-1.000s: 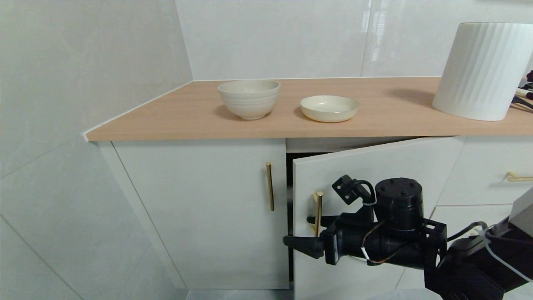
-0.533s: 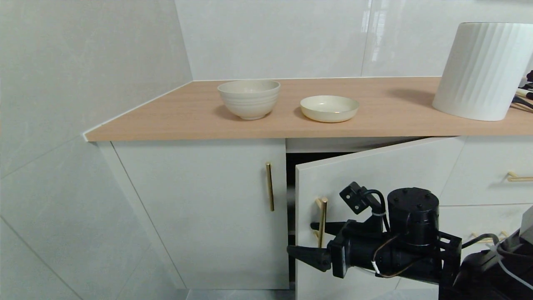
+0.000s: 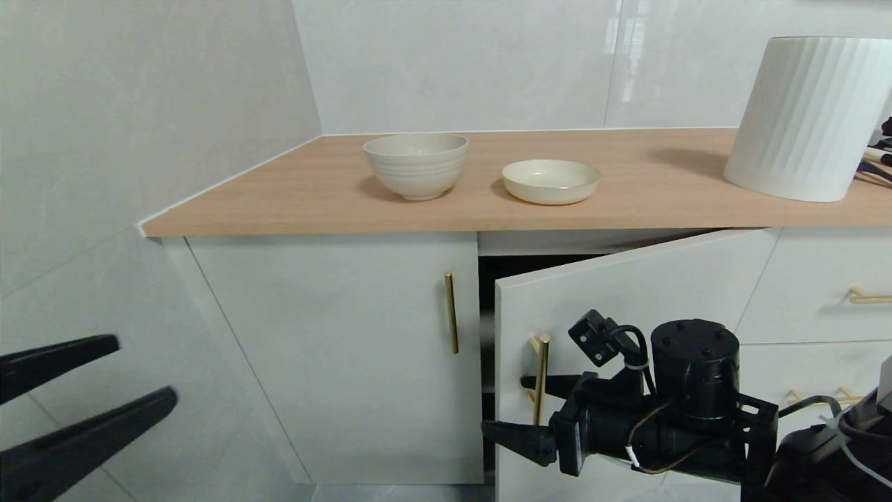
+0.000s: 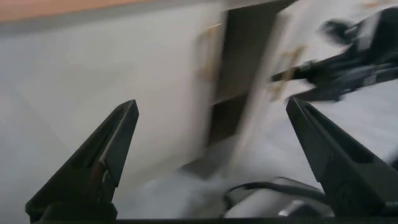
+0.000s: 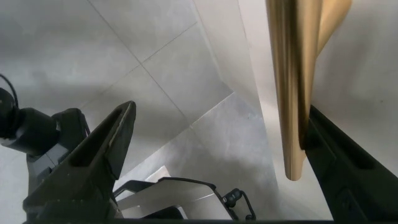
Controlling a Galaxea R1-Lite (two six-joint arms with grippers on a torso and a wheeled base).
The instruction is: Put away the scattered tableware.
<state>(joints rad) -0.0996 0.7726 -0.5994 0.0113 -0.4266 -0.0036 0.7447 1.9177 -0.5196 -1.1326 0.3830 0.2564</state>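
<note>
Beneath the counter, the right tool, spread wide, straddles the upright gold handle of the ajar door; the left tool, also wide, hangs on the bowl side

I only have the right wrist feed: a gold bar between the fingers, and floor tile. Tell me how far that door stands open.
Observer: The right cabinet door is only ajar. A narrow dark gap shows beside its handle, which sits between the open fingers of the right gripper.
Operator: Report what tableware is out.
Observer: A deep bowl and a shallow dish stand apart on the countertop above the doors.
Operator: Give me the left arm.
Observer: The left gripper is open and empty, low down, left of the shut left door.
</note>
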